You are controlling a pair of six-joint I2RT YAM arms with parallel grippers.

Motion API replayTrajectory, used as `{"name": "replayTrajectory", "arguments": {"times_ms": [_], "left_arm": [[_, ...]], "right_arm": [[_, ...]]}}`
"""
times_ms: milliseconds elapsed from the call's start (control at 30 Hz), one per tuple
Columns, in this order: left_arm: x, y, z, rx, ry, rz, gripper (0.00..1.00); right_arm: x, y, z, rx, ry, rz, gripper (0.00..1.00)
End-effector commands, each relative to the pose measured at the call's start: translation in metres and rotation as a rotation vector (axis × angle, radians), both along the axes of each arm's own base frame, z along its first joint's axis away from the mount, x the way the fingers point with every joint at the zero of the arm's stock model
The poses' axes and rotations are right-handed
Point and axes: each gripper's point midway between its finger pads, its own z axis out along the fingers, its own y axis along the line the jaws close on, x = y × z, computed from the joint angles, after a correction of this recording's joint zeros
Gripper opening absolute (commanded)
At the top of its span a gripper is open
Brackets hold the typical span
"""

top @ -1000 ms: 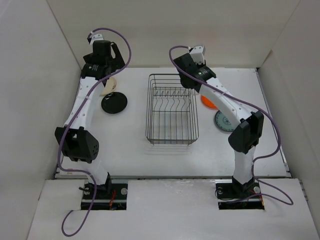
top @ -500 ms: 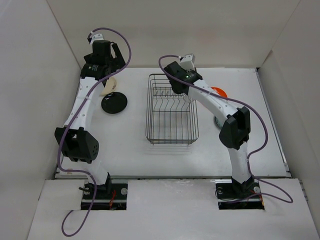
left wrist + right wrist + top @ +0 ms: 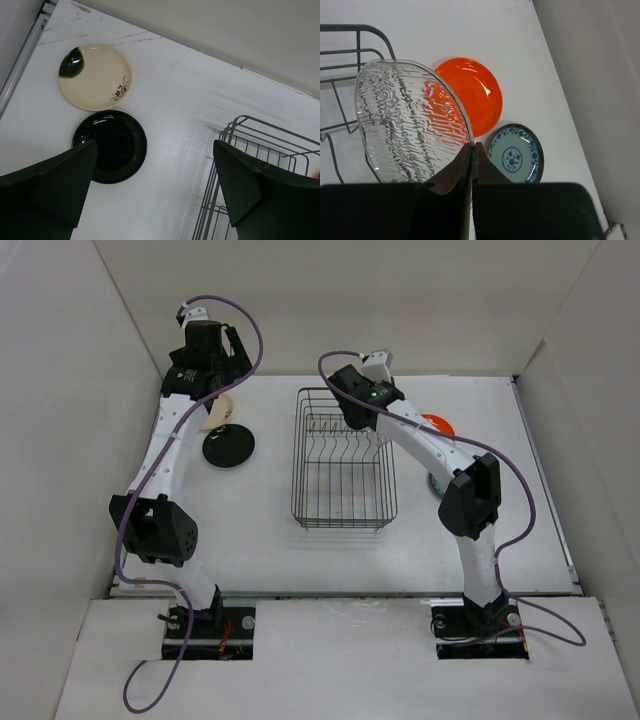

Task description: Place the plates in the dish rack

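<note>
Right gripper (image 3: pixel 471 147) clamps one clear plate (image 3: pixel 405 120), left gripper (image 3: pixel 154 145) gapes; four lie flat: cream (image 3: pixel 95 76), black (image 3: pixel 112 145), orange (image 3: pixel 475 92), blue-patterned (image 3: pixel 515 155).

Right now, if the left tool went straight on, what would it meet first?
Probably bare table between the black plate and the dish rack; the left tool is open and empty, depth unclear.

Dish rack (image 3: pixel 272 128) — cropped at lower right

nothing readable in any view, no words, brands or numbers, only markings were painted patterns on the cream plate (image 3: pixel 95 76) and the blue-patterned plate (image 3: pixel 514 153)
</note>
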Motion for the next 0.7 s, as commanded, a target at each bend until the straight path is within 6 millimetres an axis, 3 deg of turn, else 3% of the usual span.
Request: {"name": "replayTrajectory", "arguments": {"times_ms": [0, 367, 500, 667], "left_arm": [[-0.009, -0.002, 0.035, -0.026, -0.089, -0.012, 1.0], [-0.006, -0.006, 0.032, -0.043, -0.088, -0.026, 1.0], [-0.006, -0.008, 0.032, -0.048, -0.088, -0.036, 1.0], [-0.006, -0.008, 0.032, -0.048, -0.088, -0.036, 1.0]], "right_arm": [[-0.008, -0.012, 0.022, 0.009, -0.06, -0.042, 0.0], [-0.011, -0.018, 0.016, 0.014, -0.045, -0.054, 0.0], [-0.015, -0.026, 0.03, 0.04, -0.076, -0.067, 0.0], [-0.017, -0.032, 0.028, 0.033, -0.068, -0.076, 0.0]]}}
